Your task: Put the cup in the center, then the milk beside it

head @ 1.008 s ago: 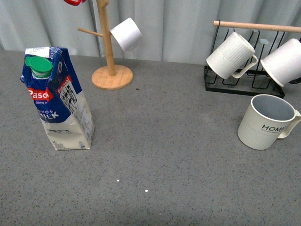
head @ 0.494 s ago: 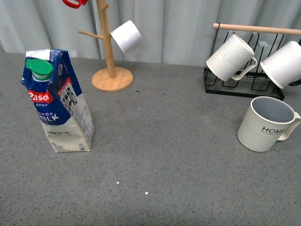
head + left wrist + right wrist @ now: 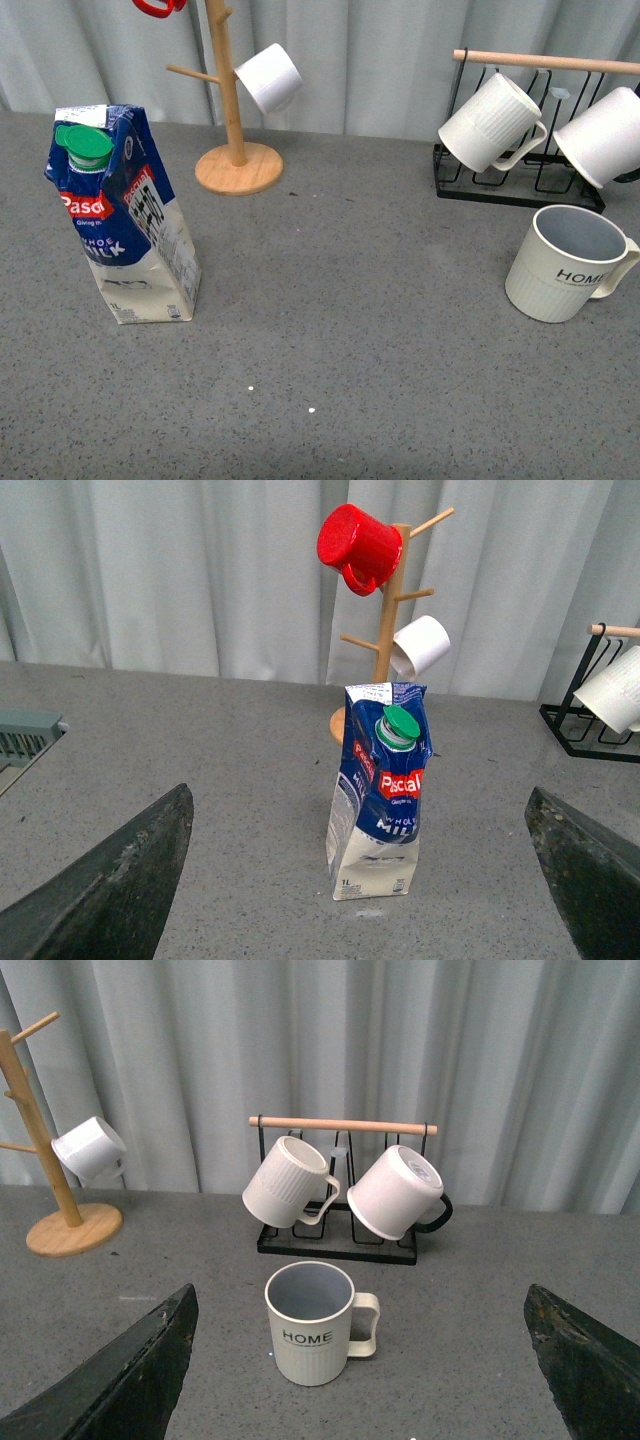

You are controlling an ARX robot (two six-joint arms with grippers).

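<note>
Cup point(image 3: 565, 265) upright on grey table point(image 3: 350, 320), right side, handle pointing right, just in front of black wire rack point(image 3: 520, 185) holding two tilted white mugs. Milk point(image 3: 125, 220) upright at left, well apart from cup. Wooden mug tree point(image 3: 230, 120) behind milk, carrying small white cup point(image 3: 268, 73) and red cup point(image 3: 360, 545). Left gripper point(image 3: 357, 792) spread wide, nothing held, facing milk. Right gripper point(image 3: 360, 1290) equally wide, empty, facing cup.

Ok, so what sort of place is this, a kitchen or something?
Likely a test bench dressed as a kitchen counter: a grey table against a plain curtain, holding a wooden mug tree, a wire mug rack, a milk carton and a HOME mug.
</note>
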